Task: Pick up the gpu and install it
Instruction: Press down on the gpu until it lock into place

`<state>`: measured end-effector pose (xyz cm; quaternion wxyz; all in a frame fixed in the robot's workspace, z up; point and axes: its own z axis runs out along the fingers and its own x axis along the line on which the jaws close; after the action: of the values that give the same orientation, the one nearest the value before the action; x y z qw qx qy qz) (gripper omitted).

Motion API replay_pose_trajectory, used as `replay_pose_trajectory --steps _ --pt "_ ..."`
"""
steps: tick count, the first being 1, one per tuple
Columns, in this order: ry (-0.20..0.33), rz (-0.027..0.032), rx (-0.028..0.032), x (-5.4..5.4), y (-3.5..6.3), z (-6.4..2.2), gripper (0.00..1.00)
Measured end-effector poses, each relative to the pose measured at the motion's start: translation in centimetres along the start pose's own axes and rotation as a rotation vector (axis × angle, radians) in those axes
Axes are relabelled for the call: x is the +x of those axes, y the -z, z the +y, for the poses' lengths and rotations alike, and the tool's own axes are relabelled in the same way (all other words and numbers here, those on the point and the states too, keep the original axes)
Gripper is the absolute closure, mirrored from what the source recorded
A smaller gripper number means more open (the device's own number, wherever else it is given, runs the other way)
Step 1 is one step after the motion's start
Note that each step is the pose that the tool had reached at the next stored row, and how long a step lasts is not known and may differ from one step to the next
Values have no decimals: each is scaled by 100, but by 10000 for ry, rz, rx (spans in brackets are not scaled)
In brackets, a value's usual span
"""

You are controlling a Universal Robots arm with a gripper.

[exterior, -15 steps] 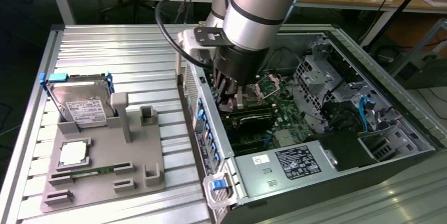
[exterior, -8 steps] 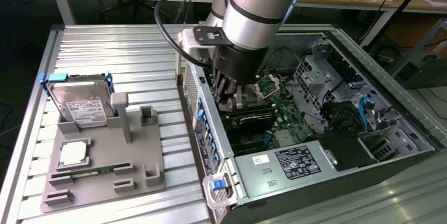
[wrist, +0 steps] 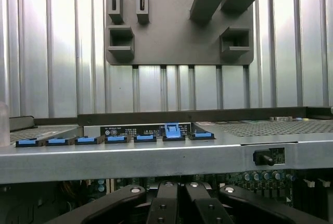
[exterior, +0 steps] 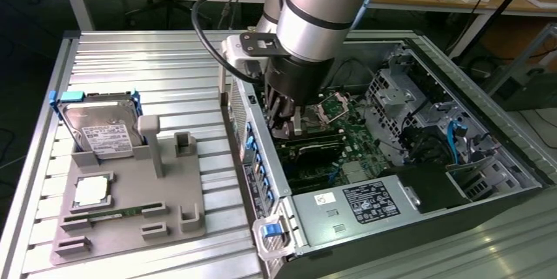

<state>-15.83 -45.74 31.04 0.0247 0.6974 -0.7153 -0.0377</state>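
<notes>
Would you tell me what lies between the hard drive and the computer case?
In the exterior view, the grey holder's upright posts and bare ribbed table lie between hard drive and case.

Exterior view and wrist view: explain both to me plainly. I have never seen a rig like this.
The exterior view comes from a camera standing off to the side. The big silver tube is a robot arm. Its grasping part, the end effector, reaches down into an open computer case over the green main board.

The case sits on a ribbed metal table. Toward the exterior view's left lies a grey holder tray carrying a hard drive, a square processor chip and a slim memory stick.

The wrist view comes from a camera on the arm itself. It looks past the dark fingers, over the case's edge, to that tray.

The fingers are shut. I cannot tell whether anything is pinched between them.
</notes>
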Motion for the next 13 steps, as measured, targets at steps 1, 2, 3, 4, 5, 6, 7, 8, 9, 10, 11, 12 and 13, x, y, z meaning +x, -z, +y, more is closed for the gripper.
replay_pose_trajectory --steps 1,2,3,4,5,6,7,8,9,10,11,12,13 --pt "0 0 0 0 0 0 89" --pt "0 1 0 0 -1 1 89" --pt "0 2 -1 1 -2 1 89" --pt "0 3 -2 1 -7 1 89" --pt "0 2 -1 0 -12 0 89" --pt "-1 2 -1 1 -17 0 89" --pt "0 4 -2 1 -22 -1 89" --pt "0 7 -2 1 -28 -1 89" --pt "0 9 -1 1 -35 -2 89" --pt "1 11 1 2 -43 -3 89" --pt "2 9 5 2 -52 -4 89" --pt "1 6 8 2 -57 -5 89" --pt "0 3 10 2 -59 -4 89"
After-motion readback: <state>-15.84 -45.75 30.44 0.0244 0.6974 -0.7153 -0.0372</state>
